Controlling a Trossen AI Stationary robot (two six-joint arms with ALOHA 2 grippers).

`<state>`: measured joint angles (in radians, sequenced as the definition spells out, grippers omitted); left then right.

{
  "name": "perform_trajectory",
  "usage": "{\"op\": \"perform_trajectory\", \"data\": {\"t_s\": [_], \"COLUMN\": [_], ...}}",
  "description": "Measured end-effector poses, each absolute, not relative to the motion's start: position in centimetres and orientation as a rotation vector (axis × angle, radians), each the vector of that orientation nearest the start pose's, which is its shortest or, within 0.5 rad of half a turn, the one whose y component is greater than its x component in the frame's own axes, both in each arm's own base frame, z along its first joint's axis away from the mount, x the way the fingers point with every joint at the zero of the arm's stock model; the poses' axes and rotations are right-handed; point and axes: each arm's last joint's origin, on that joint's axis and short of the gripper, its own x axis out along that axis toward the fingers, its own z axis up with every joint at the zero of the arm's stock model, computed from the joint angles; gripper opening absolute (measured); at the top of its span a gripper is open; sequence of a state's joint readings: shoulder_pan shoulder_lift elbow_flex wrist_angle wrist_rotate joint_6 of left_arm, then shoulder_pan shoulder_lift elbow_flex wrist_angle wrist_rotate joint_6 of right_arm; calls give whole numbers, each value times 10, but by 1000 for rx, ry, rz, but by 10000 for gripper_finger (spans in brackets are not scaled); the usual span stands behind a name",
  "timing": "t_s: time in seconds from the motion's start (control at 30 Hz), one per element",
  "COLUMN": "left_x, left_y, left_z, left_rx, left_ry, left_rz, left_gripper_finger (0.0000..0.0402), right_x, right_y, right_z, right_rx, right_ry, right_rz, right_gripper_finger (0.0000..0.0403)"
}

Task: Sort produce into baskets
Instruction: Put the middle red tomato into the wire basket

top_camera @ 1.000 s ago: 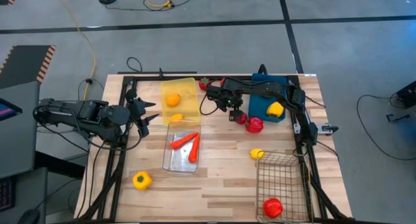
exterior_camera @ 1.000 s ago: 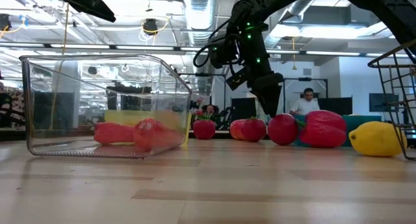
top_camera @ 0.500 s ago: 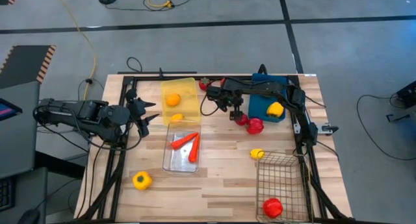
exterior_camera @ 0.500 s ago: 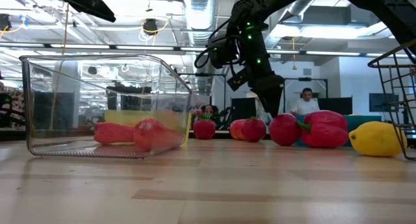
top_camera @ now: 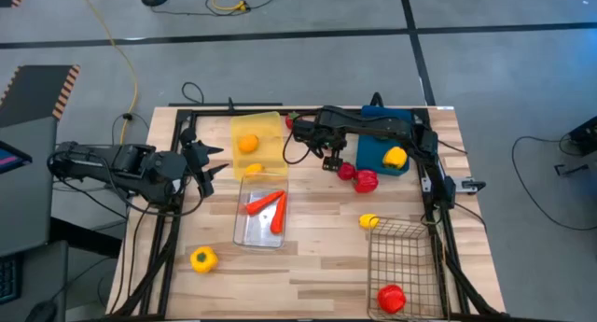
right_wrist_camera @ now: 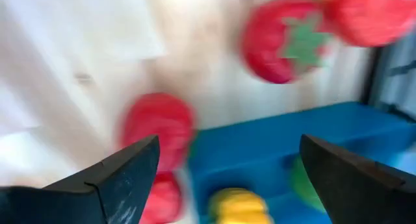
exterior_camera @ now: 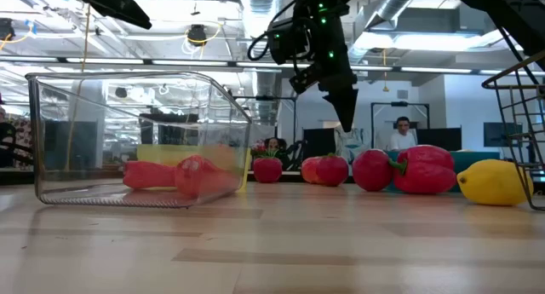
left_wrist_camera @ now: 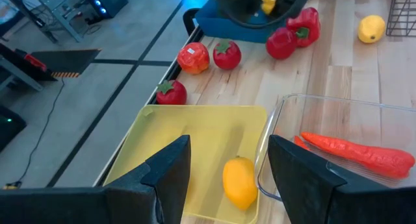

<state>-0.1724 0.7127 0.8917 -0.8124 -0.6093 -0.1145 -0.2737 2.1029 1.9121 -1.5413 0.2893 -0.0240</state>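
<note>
Red tomato [top_camera: 347, 172] on table, right pincer [top_camera: 329, 161] spread apart above it, empty

- The right claw [top_camera: 330, 161] is rising: in the low view its fingertips [exterior_camera: 347, 119] are now hanging well above the row of red produce, where a second ago they were reaching down almost to the red tomato [exterior_camera: 371, 170].
- In the high view the right claw is drawing back from the red tomato [top_camera: 346, 171] and red bell pepper [top_camera: 365, 180], shifting slightly toward the yellow bin [top_camera: 256, 141].
- Its fingers are standing apart and carrying nothing.
- The red tomato is sitting just as near the red bell pepper as a second ago.
</note>
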Motion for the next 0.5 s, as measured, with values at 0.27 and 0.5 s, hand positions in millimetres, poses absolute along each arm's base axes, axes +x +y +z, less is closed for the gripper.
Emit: {"op": "perform_trajectory", "data": {"t_s": [0.27,0.5], "left_x": [125,125], "left_y": [-5,-5], "left_z": [325,325], "left_rx": [133,132], "left_ry": [564,564], "left_rz": [455,455], "left_gripper_finger": [194,194], "right_x": [378,380], "right_y": [-81,-71], "right_z": [241,238], "right_rx": [75,73], "right_ry": [1786,1793], "right_rz": [-244,-262], "right_gripper_finger": [396,396]}}
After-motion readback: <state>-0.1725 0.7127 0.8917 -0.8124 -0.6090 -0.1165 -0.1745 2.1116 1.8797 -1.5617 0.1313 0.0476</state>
